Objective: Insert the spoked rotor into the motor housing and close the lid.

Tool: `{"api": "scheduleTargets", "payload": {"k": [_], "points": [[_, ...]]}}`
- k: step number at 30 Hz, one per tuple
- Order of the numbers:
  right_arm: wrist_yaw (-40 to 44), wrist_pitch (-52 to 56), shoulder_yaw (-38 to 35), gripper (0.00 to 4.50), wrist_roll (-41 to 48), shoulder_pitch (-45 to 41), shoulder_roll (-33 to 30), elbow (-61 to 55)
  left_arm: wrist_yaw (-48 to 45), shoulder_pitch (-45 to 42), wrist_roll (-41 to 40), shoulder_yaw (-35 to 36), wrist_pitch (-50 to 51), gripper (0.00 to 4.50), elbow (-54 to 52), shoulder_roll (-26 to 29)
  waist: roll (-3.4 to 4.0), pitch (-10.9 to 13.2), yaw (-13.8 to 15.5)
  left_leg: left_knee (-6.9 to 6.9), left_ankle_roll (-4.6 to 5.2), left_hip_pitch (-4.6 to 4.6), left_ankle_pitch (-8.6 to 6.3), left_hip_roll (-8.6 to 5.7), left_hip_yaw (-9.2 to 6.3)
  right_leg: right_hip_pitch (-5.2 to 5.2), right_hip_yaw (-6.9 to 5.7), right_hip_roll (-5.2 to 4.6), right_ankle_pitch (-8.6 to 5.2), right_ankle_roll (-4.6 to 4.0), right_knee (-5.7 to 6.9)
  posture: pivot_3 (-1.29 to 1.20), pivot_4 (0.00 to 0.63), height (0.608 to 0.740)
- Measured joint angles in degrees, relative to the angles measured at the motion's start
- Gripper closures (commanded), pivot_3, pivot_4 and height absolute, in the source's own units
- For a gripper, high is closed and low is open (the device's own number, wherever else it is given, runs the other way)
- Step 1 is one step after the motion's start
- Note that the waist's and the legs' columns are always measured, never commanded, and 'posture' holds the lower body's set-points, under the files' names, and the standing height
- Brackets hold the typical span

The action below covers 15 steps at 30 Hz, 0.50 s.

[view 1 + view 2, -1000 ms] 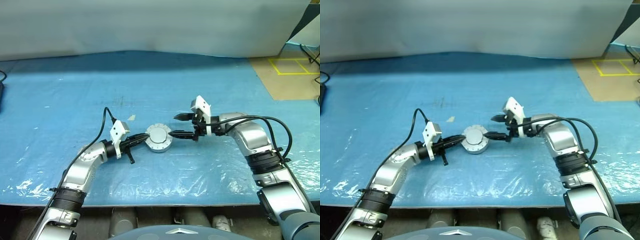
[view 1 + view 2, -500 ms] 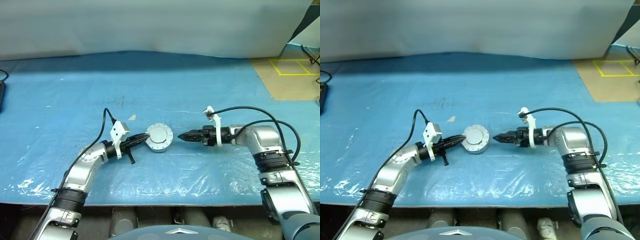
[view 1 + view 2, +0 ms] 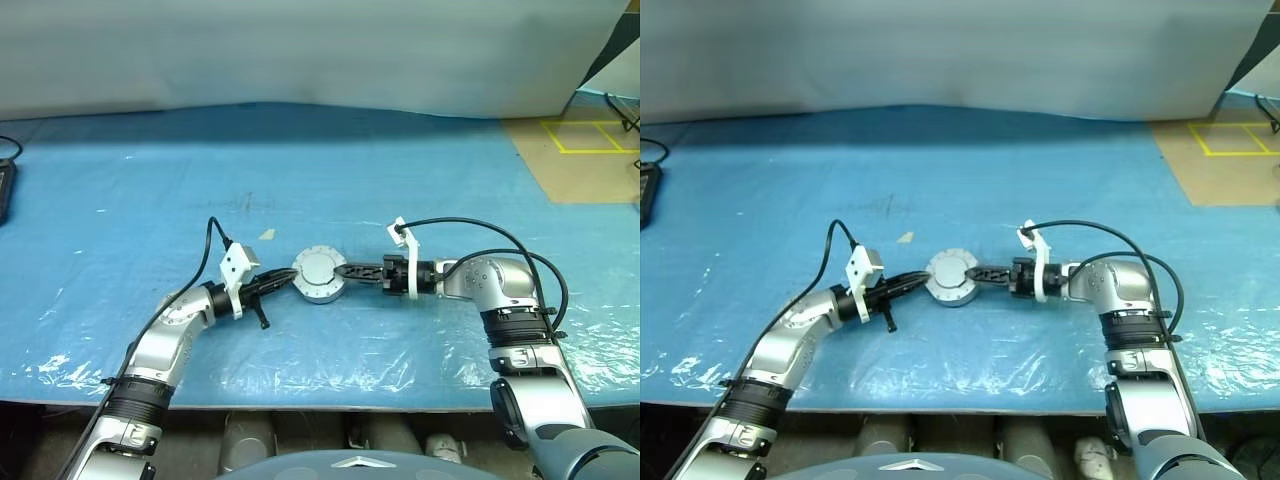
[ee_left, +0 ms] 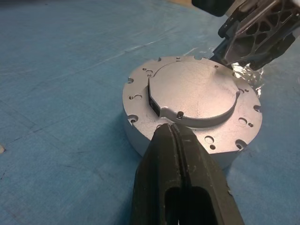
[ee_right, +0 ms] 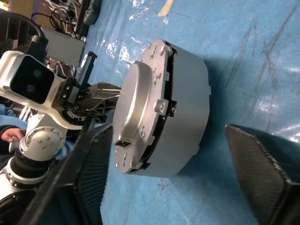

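From the left eye view, a blue plastic sheet (image 3: 300, 170) covers the table, wrinkled and glossy along its near edge, with a pale grey backdrop (image 3: 300, 50) hanging behind it and a patch of brown floor with yellow tape lines (image 3: 585, 135) beyond the far right corner; a small pale scrap (image 3: 267, 235) lies on the sheet just beyond the left gripper (image 3: 287, 278). The motor housing (image 3: 319, 277) sits between the two grippers with its lid (image 3: 318, 268) closed on top. The left gripper's fingers are pressed together, their tips at the housing's left edge, and the right gripper (image 3: 345, 272) reaches in from the opposite side, its tips at the housing's right edge. In the right eye view a dark flat object (image 3: 648, 182) lies at the sheet's far left edge, well away from both grippers. The left wrist view looks along the closed black fingers (image 4: 180, 173), whose tips meet the near rim of the silver housing, the raised lid just past them and the right gripper's latticed finger at the far rim. In the right wrist view the right gripper's two fingers stand spread wide to either side of the housing, gripping nothing, with the left gripper at the housing's far side; a person's hand (image 5: 11, 136) and cluttered equipment (image 5: 70, 9) lie beyond the table.
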Motion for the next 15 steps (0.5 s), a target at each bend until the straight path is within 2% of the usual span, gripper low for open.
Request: {"api": "scheduleTargets", "payload": {"k": [4, 6, 7, 15], "points": [[-0.3, 0.4, -0.1, 2.73, 0.6, 0.0, 0.0, 0.4, 0.2, 0.1, 0.0, 0.0, 0.1, 4.5, -0.5, 0.0, 0.0, 0.0, 0.0, 0.0, 0.0, -0.01, 0.0, 0.0, 0.0, 0.0, 0.0, 0.0, 0.0, 0.01, 0.0, 0.0, 0.15, 0.74], [0.2, 1.0, -1.0, 3.28, 2.2, 0.0, 0.0, 0.1, 0.4, 0.3, 0.0, 0.2, 0.2, 4.5, -0.6, 0.1, 0.02, 0.0, -0.1, 0.0, 0.0, 0.01, 0.0, 0.0, 0.01, 0.0, 0.0, 0.0, 0.0, 0.0, 0.01, 0.0, 0.15, 0.74], [0.1, 1.2, -1.2, 3.42, 2.5, 0.0, 0.0, 0.1, 0.5, 0.3, 0.1, 0.2, 0.2, 4.5, -0.6, 0.2, 0.02, 0.0, 0.0, 0.0, 0.0, 0.03, 0.0, 0.02, 0.0, 0.03, -0.01, 0.01, 0.0, 0.0, 0.01, 0.0, 0.15, 0.74], [-1.6, 1.7, -2.0, 3.42, 3.4, 0.0, 0.6, 0.3, 0.7, 0.5, 0.1, 0.3, 0.3, 4.5, -0.6, 0.2, 0.02, 0.0, -0.1, 0.04, -0.01, 0.04, 0.0, 0.03, 0.0, 0.03, -0.01, 0.01, 0.01, 0.0, 0.04, 0.0, 0.15, 0.74]]}}
